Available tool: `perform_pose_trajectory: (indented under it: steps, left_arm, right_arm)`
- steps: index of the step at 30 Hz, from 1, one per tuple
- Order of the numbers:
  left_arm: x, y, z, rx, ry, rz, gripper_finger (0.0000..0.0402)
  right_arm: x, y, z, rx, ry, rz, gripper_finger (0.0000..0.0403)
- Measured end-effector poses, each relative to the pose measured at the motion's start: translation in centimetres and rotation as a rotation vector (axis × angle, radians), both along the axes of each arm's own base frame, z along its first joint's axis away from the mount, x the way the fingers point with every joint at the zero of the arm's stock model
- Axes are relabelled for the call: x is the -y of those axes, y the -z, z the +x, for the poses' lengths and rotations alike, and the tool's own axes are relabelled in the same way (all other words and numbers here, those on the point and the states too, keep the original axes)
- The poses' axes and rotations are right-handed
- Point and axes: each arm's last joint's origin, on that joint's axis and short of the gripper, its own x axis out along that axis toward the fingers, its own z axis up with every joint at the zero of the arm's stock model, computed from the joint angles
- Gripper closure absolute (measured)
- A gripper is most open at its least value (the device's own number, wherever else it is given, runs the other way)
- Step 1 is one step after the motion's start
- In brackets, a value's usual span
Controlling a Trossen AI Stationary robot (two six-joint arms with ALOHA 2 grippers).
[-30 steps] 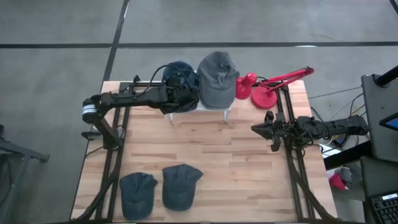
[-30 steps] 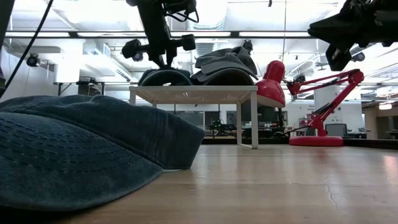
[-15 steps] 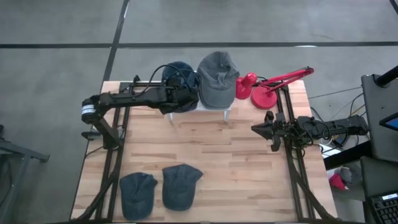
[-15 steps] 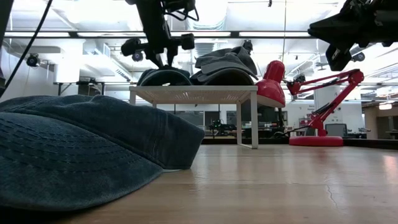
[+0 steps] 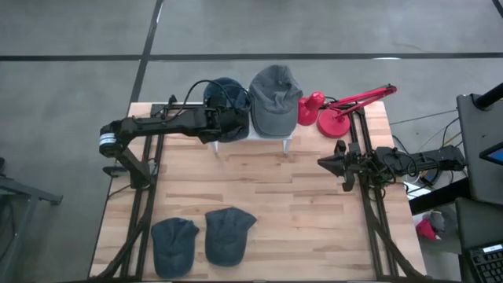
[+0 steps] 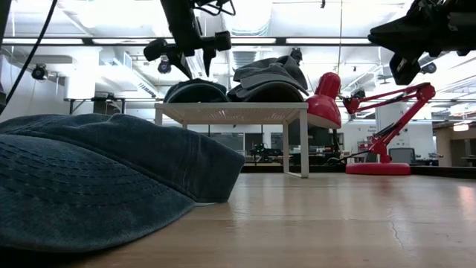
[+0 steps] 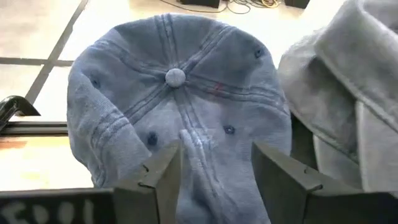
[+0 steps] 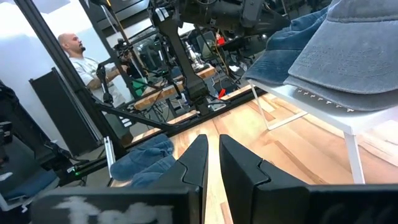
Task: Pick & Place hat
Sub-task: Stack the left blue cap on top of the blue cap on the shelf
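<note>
The left tool hangs released, jaws apart, just above the dark blue hat resting on the white stand at the bench's far edge. At right, the right tool waits clenched.

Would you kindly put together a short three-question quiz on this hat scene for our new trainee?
1. True or false: the left gripper is clamped on the blue hat.
2. How many hats lie on the white stand? A) one B) two C) three
3. Fill in: the red thing beside the stand is a desk ____.

Key
1. False. Its fingers stand open, just above the blue hat, which rests on the stand.
2. B. The blue hat and the grey hat; two more hats lie on the table near its front edge.
3. lamp. The right gripper waits shut over the table's right side.
</note>
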Motion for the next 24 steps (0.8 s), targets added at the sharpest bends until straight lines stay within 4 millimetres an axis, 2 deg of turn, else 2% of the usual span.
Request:
perform_pose_trajectory:
  steps: [10,15,20,24]
  left_arm:
    - [0.6,-3.3,0.4,-0.012,0.091,0.054,0.0204]
    - [1.7,-4.6,0.4,-0.108,0.257,0.022,0.0204]
    - [3.5,-4.7,-0.2,-0.142,0.493,-0.254,0.0204]
    - [5.8,-3.8,-1.0,-0.162,0.539,-0.503,0.0204]
  right_arm:
    - [0.0,0.0,0.0,0.000,0.000,0.000,0.0365]
    - [0.0,0.0,0.0,0.000,0.000,0.000,0.0364]
    - [0.0,0.0,0.0,0.000,-0.001,0.000,0.0364]
    - [0.0,0.0,0.0,0.000,-0.003,0.000,0.0364]
